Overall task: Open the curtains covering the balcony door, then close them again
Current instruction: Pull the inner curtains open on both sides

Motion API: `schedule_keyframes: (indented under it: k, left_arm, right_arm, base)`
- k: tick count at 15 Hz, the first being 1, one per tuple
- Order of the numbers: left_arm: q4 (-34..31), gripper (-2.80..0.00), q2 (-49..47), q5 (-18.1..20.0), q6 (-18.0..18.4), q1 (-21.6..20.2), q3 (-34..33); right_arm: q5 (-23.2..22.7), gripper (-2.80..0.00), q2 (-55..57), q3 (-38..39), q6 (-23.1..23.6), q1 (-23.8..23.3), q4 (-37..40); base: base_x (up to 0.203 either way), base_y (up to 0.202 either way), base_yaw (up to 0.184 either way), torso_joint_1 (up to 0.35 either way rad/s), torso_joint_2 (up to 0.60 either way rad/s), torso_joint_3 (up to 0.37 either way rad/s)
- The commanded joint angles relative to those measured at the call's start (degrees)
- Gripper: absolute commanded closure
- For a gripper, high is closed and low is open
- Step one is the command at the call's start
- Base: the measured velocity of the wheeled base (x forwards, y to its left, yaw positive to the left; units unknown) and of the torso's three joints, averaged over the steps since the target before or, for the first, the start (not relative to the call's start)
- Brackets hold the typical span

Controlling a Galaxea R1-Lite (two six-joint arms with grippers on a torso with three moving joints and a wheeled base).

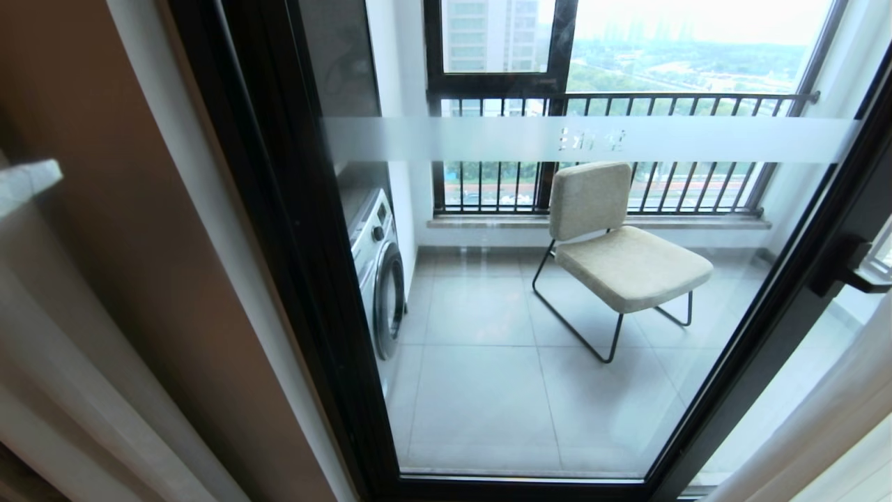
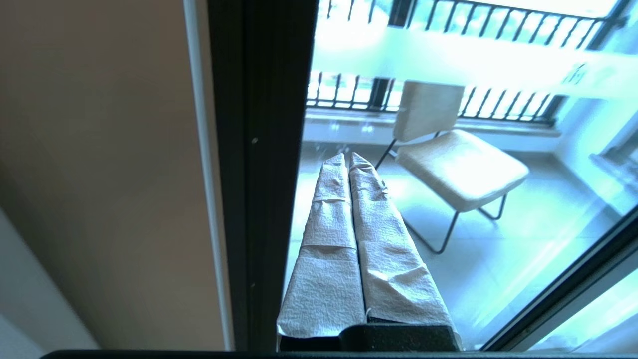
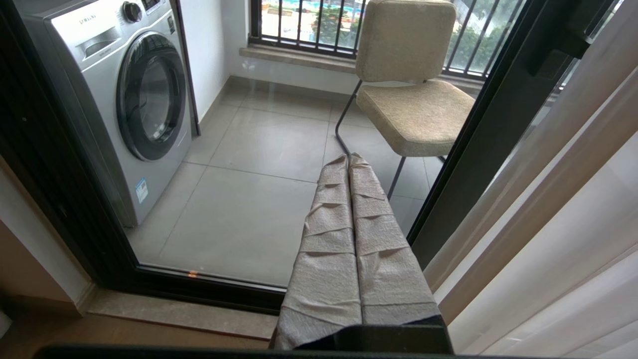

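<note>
Curtains [image 1: 822, 432] right of the balcony door [image 1: 557, 279]; behind it — washing machine [image 1: 380, 272] left, chair [image 1: 613, 244] right

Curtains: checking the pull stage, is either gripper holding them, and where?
Neither. Left gripper and right gripper are shut on nothing, clear of the curtains.

The curtains [image 1: 801, 446] are running off the head view's near edges on both sides, so their full width and height are going unseen. The balcony door [image 1: 293, 230] is being cut at top and bottom, its handle [image 1: 854, 268] clipped at the right edge. The washing machine [image 1: 380, 279] is showing only partly past the left frame. The lettering on the frosted band [image 1: 592, 139] is staying too faint to read.
</note>
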State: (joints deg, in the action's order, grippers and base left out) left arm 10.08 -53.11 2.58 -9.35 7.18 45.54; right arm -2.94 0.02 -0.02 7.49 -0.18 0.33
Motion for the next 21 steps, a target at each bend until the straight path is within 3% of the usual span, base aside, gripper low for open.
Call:
schedule_keyframes:
  k: [1,6,10,13,17,21]
  left_arm:
    - [-0.9,0.0,-0.7,-5.2,0.9,2.9,-1.7]
    - [3.1,0.0,2.4,-5.1,2.3,1.2,-11.2]
    - [13.1,0.0,11.0,-5.2,3.1,0.5,-31.4]
    - [23.5,0.0,17.7,-5.2,6.3,-0.8,-44.8]
    - [15.2,0.0,25.1,-4.1,8.1,-1.7,-45.5]
    - [-3.0,0.0,37.7,-3.2,10.2,-3.9,-45.5]
  right_arm:
    - [-0.1,0.0,0.0,-0.1,0.1,0.0,0.0]
    - [-0.1,0.0,0.0,0.0,0.1,0.0,0.0]
    - [-0.1,0.0,0.0,0.0,0.1,0.0,0.0]
    - [-0.1,0.0,0.0,0.0,0.1,0.0,0.0]
    - [-0.1,0.0,0.0,0.0,0.1,0.0,0.0]
    - [-0.1,0.0,0.0,0.0,0.1,0.0,0.0]
  base:
    - [0.0,0.0,0.0,0.0,0.0,0.0]
    - [0.0,0.0,0.0,0.0,0.0,0.0]
    - [0.0,0.0,0.0,0.0,0.0,0.0]
    - [0.0,0.0,0.0,0.0,0.0,0.0]
    - [0.0,0.0,0.0,0.0,0.0,0.0]
    - [0.0,0.0,0.0,0.0,0.0,0.0]
